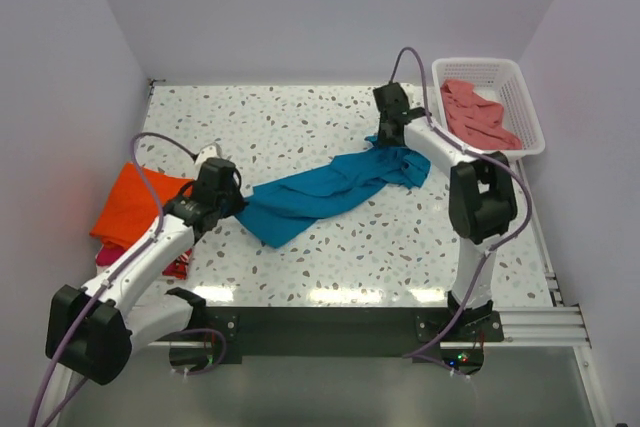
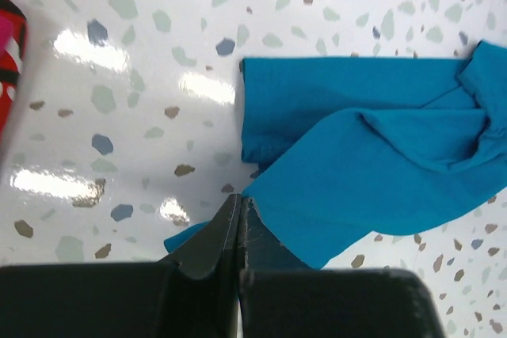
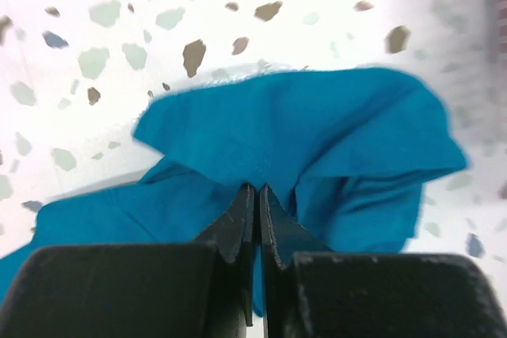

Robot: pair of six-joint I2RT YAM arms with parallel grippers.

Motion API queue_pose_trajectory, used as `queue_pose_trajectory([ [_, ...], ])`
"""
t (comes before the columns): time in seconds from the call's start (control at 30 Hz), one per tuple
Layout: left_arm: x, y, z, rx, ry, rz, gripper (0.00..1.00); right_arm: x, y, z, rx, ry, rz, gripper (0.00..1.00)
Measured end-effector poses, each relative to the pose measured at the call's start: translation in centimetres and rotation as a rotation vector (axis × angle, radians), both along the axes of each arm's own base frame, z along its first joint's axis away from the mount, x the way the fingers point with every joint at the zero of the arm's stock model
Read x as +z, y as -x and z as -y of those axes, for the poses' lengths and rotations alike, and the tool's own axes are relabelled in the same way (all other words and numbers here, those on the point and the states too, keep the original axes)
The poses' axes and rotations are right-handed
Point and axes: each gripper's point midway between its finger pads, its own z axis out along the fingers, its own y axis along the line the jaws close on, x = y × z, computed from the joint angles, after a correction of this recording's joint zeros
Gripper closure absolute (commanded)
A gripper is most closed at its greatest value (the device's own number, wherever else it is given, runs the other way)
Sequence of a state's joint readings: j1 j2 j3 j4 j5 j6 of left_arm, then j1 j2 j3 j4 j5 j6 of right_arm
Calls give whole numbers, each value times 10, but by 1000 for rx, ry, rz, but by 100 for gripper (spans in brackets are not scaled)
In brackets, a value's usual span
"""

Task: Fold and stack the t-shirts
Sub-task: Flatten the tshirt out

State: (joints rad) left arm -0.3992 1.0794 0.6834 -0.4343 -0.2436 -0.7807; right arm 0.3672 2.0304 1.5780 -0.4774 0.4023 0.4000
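Observation:
A teal-blue t-shirt (image 1: pixel 320 192) lies stretched in a rumpled band across the middle of the speckled table. My left gripper (image 1: pixel 238 203) is shut on its near-left end, the cloth (image 2: pixel 356 140) spreading away from the closed tips (image 2: pixel 240 200). At the far-right end my right gripper (image 1: pixel 386 139) is shut on a raised fold of the same shirt (image 3: pixel 301 124), its tips (image 3: pixel 257 189) pinching the fabric. A bright orange t-shirt (image 1: pixel 130 202) lies flat at the left edge, with magenta-red cloth (image 1: pixel 176 267) showing beneath it. A salmon-pink t-shirt (image 1: pixel 478 113) is bunched in the basket.
The white lattice basket (image 1: pixel 500 69) stands at the back right corner of the table (image 1: pixel 300 117). White walls close in the left, back and right sides. A red patch (image 2: pixel 8 45) shows at the left edge of the left wrist view.

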Motion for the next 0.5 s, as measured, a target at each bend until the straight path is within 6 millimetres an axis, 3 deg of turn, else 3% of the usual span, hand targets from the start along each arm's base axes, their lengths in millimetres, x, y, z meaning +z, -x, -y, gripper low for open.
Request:
queue_pose_trajectory([
  [0.1,19,-12,-9,23,-5,36,100,44,3,14,-24,-27,71,100],
  [0.27,61,-32,-29,70,-8,115,100,137,19,45,-75,-87,251,100],
  [0.37,89,-40,-42,99,-12,167,100,187,38,66,-108,-115,353,100],
  [0.5,132,-49,-56,131,-12,248,100,235,67,93,-150,-138,447,100],
])
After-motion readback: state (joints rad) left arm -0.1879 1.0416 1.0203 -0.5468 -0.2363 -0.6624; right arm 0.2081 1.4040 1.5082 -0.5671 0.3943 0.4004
